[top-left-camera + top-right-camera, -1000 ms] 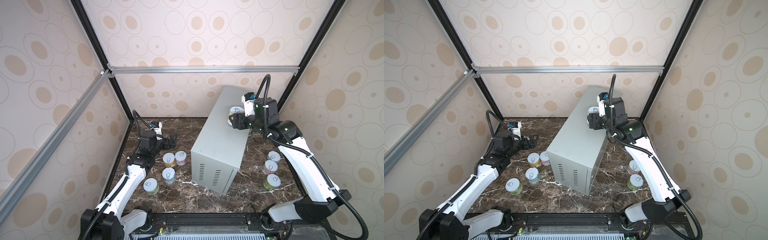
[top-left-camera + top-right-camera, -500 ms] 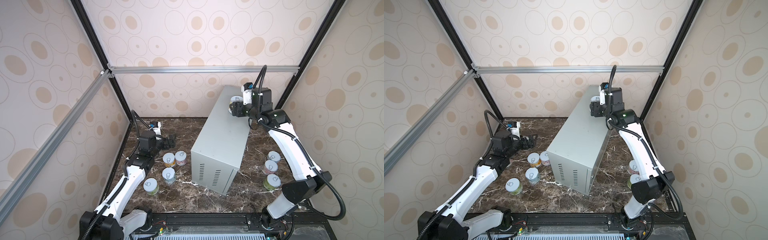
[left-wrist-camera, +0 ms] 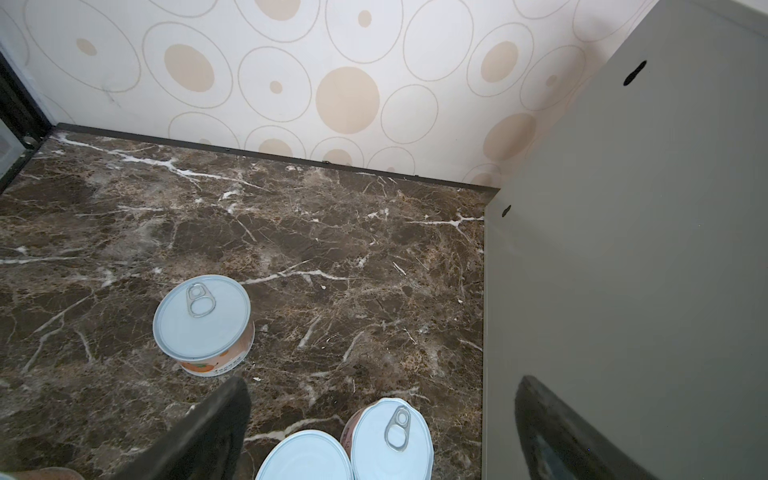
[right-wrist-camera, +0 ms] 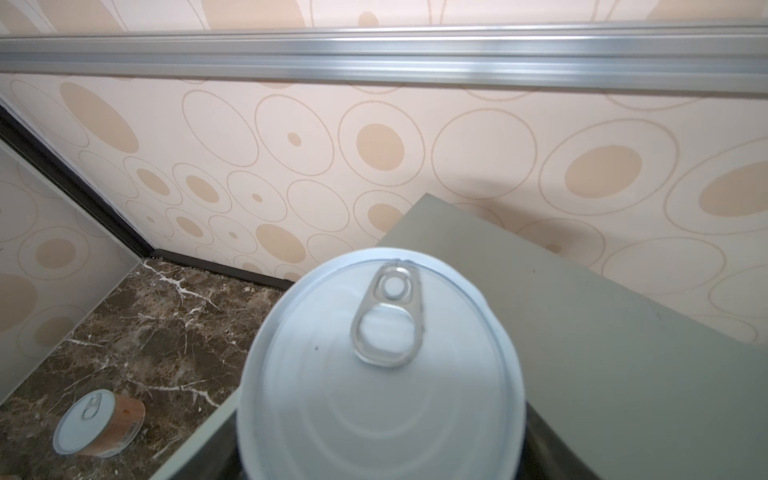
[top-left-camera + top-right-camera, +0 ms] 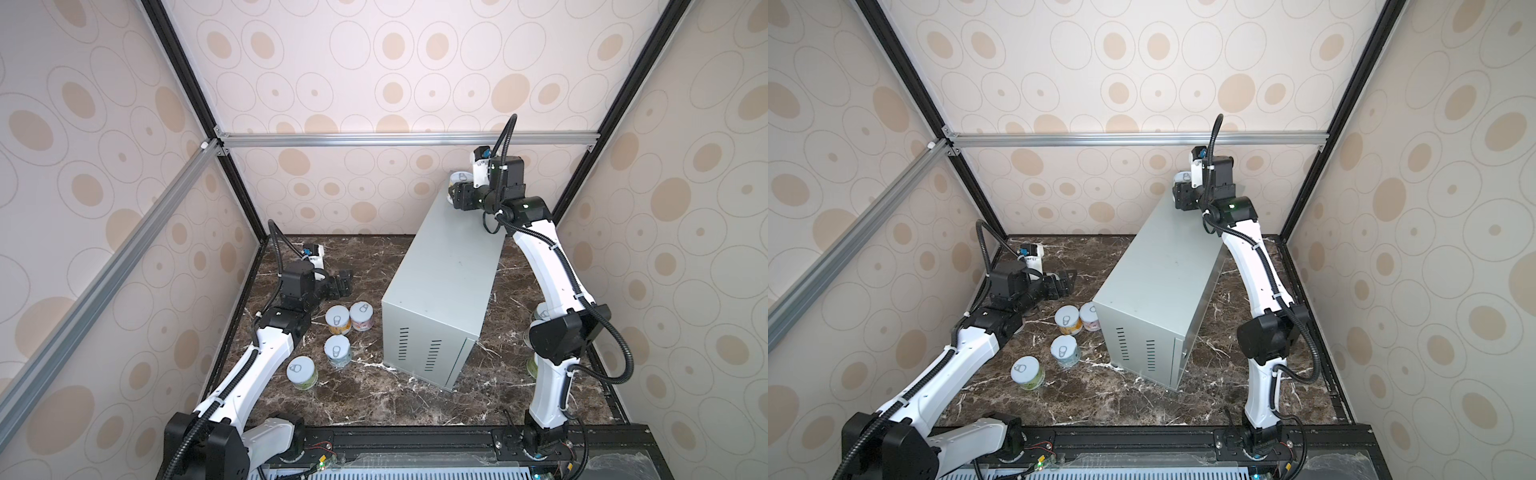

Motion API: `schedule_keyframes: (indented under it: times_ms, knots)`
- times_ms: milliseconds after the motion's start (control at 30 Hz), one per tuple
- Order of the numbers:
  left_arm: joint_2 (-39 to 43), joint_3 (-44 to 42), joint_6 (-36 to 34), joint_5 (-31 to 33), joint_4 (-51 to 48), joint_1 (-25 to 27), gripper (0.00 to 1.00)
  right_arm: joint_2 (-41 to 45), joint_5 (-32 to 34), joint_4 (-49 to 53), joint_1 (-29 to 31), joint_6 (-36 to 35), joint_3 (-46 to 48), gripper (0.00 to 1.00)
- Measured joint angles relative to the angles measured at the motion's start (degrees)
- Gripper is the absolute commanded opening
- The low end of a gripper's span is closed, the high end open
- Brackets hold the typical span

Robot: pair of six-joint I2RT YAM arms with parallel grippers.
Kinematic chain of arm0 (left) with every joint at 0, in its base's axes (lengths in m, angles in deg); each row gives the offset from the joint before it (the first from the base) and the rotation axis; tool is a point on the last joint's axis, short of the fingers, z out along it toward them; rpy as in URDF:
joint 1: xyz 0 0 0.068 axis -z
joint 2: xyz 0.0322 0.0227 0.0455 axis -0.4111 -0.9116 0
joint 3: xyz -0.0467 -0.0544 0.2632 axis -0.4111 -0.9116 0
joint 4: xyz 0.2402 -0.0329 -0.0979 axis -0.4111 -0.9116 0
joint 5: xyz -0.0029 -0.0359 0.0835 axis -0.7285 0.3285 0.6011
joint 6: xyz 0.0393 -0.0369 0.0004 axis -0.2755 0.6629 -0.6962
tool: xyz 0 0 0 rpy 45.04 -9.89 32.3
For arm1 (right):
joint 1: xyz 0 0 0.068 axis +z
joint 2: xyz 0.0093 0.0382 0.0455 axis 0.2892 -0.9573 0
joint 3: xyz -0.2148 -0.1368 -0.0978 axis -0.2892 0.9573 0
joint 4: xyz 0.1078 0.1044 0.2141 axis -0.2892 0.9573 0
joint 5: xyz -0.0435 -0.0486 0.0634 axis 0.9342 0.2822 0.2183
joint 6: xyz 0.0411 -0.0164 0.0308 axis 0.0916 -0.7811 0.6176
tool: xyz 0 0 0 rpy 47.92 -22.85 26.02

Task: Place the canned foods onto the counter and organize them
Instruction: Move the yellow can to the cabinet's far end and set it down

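Can [image 4: 380, 365] upright, axis vertical, lid up, at counter [image 4: 623, 374] end

Bright, even light with soft shadows; the nearest can [image 4: 380, 365] looks blurred in the right wrist view.

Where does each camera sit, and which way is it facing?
Top views: high at the front, looking down at the counter, marble and back wall; both arms, left gripper and right gripper show.
Left wrist: low over the marble, facing the back wall, counter alongside; two dark fingers show.
Right wrist: above the counter's far end, facing the back wall; the held can fills the foreground, nearly hiding its gripper.
Shared: both wrist views show the counter and, probably, one salmon-labelled can.
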Motion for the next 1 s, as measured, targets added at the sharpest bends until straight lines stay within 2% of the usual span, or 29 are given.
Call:
schedule_keyframes:
  times_ms: [167, 333, 533, 767, 1000]
  knots:
    - [-0.2, 0.0, -0.2, 0.5, -0.1, 0.0, 0.99, -1.9, -0.7, 0.1, 0.0, -0.2, -2.4, 0.64]
    - [-1.2, 0.0, -0.2, 0.9, -0.1, 0.0, 0.99, -1.9, -0.9, 0.3, 0.0, -0.4, -2.5, 0.86]
    - [-1.5, 0.0, -0.2, 1.7, -0.2, 0.0, 0.99, -1.9, -1.5, 3.5, 0.0, -0.1, -1.3, 1.0]
    - [-1.5, 0.0, -0.2, 3.0, -1.6, 0.0, 0.99, 0.2, -2.0, 5.2, 0.0, 0.1, -0.4, 0.99]
    - [-2.0, 1.5, -0.2, 3.5, -3.3, 0.0, 0.99, 10.8, -1.9, 5.9, 0.0, 0.6, 6.6, 0.99]
